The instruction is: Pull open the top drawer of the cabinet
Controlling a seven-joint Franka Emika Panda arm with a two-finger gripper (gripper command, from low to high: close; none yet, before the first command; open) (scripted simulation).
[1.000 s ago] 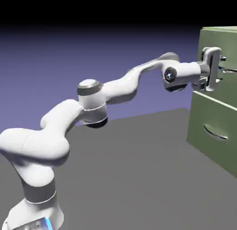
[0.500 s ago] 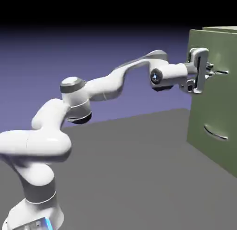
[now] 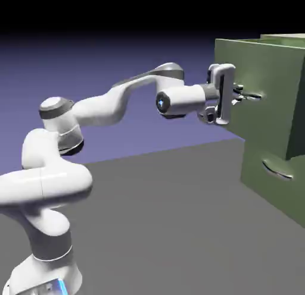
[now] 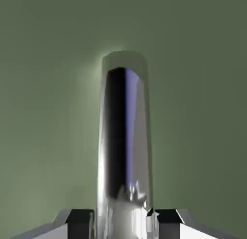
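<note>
Gripper (image 3: 237, 96) closed on the handle (image 4: 124, 137). Top drawer (image 3: 262, 88) stands well out from the cabinet (image 3: 256, 169), above its lower drawer. Pull looks mostly done; perhaps a little travel and release remain.

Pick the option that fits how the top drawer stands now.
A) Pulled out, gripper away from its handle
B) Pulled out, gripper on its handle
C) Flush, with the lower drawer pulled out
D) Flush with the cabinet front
B: the top drawer juts out past the lower drawer, and the gripper is closed on its silver handle.
</note>
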